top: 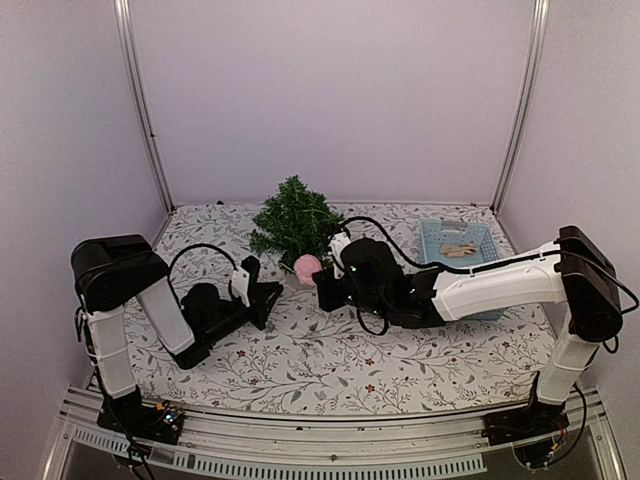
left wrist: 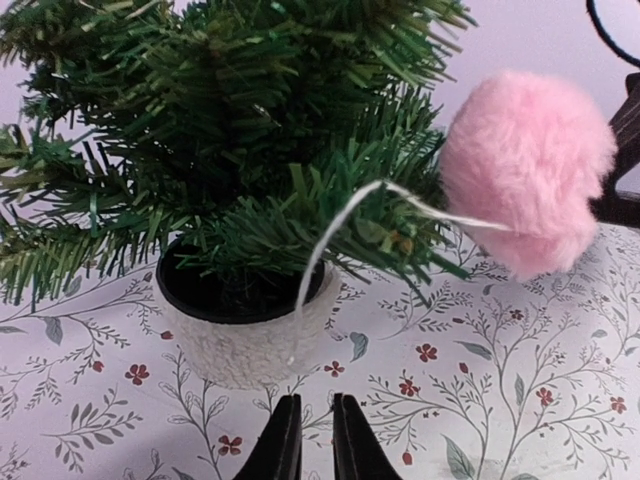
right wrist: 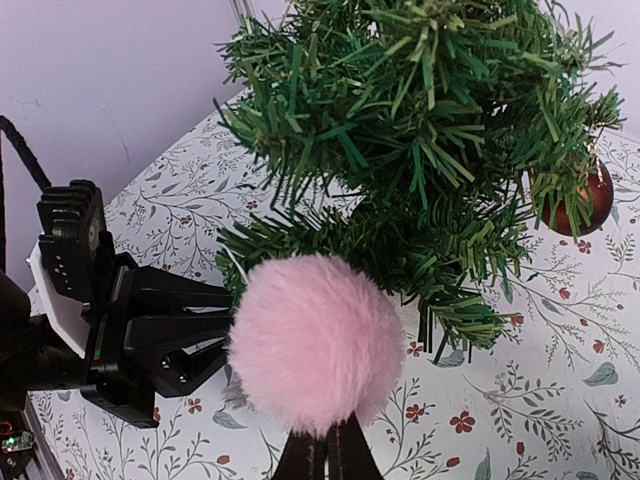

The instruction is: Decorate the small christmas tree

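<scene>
The small christmas tree (top: 295, 222) stands in its white pot (left wrist: 245, 335) at the back of the table. A fluffy pink pompom (top: 307, 266) hangs just in front of its lower branches, and my right gripper (right wrist: 328, 442) is shut on the fur at its base. A white string loop (left wrist: 330, 225) runs from the pompom (left wrist: 528, 165) and arcs down in front of the pot. My left gripper (left wrist: 315, 405) sits low in front of the pot, its jaws a narrow gap apart with only tablecloth showing between them. The string's lower end fades out against the pot just above them.
A red bauble (right wrist: 585, 200) hangs on a right-hand branch of the tree. A light blue basket (top: 458, 250) holding tan ornaments stands at the back right. The flowered tablecloth (top: 330, 370) covers the table, and white walls close in the back and sides.
</scene>
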Tool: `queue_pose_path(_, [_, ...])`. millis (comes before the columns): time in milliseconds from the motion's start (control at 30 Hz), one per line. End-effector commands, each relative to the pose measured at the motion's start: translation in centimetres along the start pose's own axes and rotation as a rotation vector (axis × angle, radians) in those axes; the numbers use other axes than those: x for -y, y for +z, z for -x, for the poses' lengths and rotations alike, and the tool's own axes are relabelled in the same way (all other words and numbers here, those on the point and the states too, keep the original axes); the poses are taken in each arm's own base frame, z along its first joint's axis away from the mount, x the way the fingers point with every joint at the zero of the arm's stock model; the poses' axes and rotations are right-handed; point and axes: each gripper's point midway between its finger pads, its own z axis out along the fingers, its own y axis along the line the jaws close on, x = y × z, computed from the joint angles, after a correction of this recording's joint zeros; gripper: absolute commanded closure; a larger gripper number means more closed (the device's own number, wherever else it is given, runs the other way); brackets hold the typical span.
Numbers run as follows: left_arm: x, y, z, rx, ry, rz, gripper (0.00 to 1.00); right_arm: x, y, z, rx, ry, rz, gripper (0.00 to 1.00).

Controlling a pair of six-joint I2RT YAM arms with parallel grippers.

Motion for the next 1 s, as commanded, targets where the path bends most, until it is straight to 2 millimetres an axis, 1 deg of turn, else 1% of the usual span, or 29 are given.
queue_pose_path(0, [0.5, -0.4, 5.3, 0.215, 0.035, -0.014, 0.88, 0.0, 0.3, 0.2, 0.000, -0.003, -0.017, 1.00])
queue_pose_path(200, [0.8, -0.5, 5.9, 0.233, 0.060, -0.024, 0.88, -0.1, 0.4, 0.3, 0.001, -0.002, -0.015, 1.00])
queue_pose_path(300, [1.0, -0.5, 6.2, 0.237, 0.066, -0.034, 0.85, 0.0, 0.4, 0.3, 0.002, -0.002, -0.017, 1.00])
queue_pose_path(433, [1.1, -0.9, 7.1, 0.244, 0.069, -0.036, 0.77, 0.1, 0.3, 0.1, 0.001, -0.003, -0.023, 1.00])
queue_pose_path(567, [0.9, -0.4, 7.0, 0.198, 0.095, -0.029, 0.77, 0.1, 0.4, 0.0, -0.002, -0.004, -0.020, 1.00])
queue_pose_path(633, [1.3, -0.2, 7.0, 0.202, 0.105, -0.051, 0.78, 0.1, 0.3, 0.1, 0.001, 0.000, -0.018, 1.00])
queue_pose_path(833, [1.6, 0.1, 6.6, 0.201, 0.093, -0.078, 0.86, 0.1, 0.2, 0.5, 0.009, -0.001, -0.020, 1.00])
queue_pose_path(967, [1.4, -0.3, 6.1, 0.189, 0.086, -0.067, 0.92, 0.1, 0.2, 0.5, 0.008, -0.006, -0.020, 1.00])
